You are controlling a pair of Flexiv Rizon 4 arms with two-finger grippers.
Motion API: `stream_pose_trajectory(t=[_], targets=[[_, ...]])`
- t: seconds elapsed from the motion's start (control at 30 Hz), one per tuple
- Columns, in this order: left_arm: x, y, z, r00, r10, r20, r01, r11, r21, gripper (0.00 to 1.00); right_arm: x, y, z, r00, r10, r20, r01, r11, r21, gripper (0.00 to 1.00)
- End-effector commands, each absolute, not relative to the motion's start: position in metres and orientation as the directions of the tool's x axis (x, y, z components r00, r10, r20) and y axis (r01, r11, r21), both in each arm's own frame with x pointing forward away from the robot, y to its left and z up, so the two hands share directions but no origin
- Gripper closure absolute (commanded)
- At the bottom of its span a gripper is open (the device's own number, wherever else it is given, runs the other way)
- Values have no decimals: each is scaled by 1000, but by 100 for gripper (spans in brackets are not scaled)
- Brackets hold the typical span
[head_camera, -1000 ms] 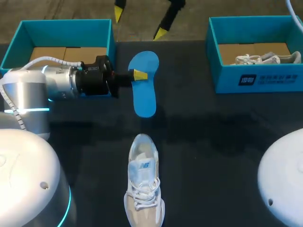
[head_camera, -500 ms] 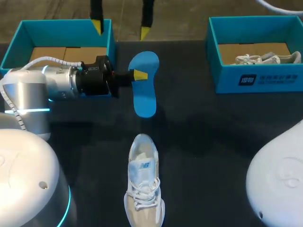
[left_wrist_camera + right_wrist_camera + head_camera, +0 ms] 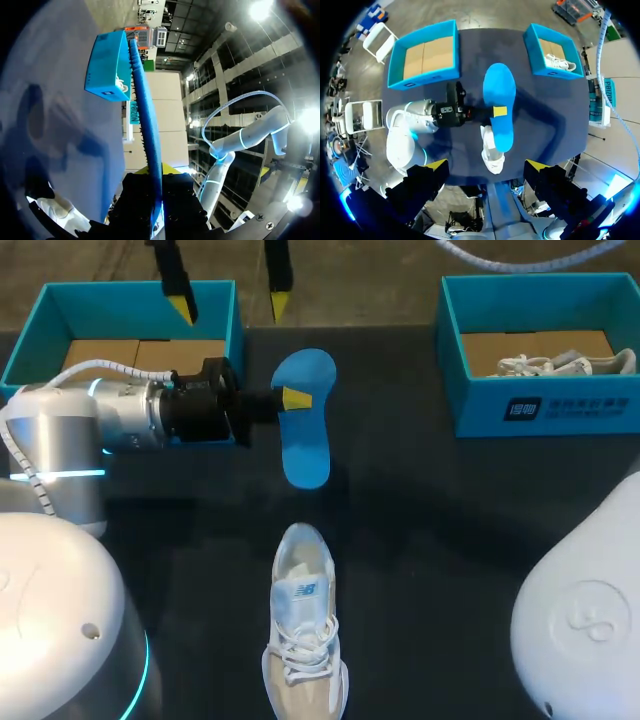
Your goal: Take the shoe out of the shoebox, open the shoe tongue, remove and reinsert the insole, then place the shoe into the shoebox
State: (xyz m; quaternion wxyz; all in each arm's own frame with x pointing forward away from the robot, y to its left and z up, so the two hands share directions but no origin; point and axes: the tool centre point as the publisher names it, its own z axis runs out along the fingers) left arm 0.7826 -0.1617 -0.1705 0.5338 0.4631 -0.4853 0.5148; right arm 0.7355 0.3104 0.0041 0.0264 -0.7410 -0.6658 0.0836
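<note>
**Change.** In the head view, the right gripper (image 3: 229, 302) is shifted step by step toward 9 o'clock along the far edge of the bench (image 3: 450, 500). It is now positioned over the 3 o'clock wall of the left shoebox (image 3: 140, 286). Its fingers are spread wide and nothing is held between them. The white housing of the right arm fills more of the 4 o'clock corner than before. The left gripper (image 3: 295, 398), the insole (image 3: 305, 455) and the shoe (image 3: 303, 625) are unchanged in position.

**Meaning for the task.** The insole is already out of the shoe, so removal is judged complete. Reinsertion is not yet done. The right arm is judged to be repositioning. Its target cannot be told.

**Condition of the insole.**
- The insole is clamped by the left gripper at its 9 o'clock edge, roughly a third of its length down from the 12 o'clock end.
- In the left wrist view it is seen edge-on between the fingers, as a thin, gently curved strip.
- It is bright blue and smooth on top. The 12 o'clock end is broader and the 6 o'clock end narrower.
- It is held level above the bench, at the bench centre.
- The pale shoe lies at 6 o'clock of the insole, well apart from it.
- The right shoebox (image 3: 540, 405), at 2 o'clock, holds a second shoe (image 3: 560, 363).
</note>
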Motion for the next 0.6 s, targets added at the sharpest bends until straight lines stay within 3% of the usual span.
stream_pose_trajectory(t=[0.03, 0.6], targets=[[782, -161, -170, -1, 97, 995, -999, 40, -5, 100, 734, 289, -1, 126, 979, 162, 983, -101, -150, 0], [782, -161, -170, -1, 97, 995, -999, 40, -5, 100, 740, 245, -11, 67, 781, 621, 995, -10, -95, 0]])
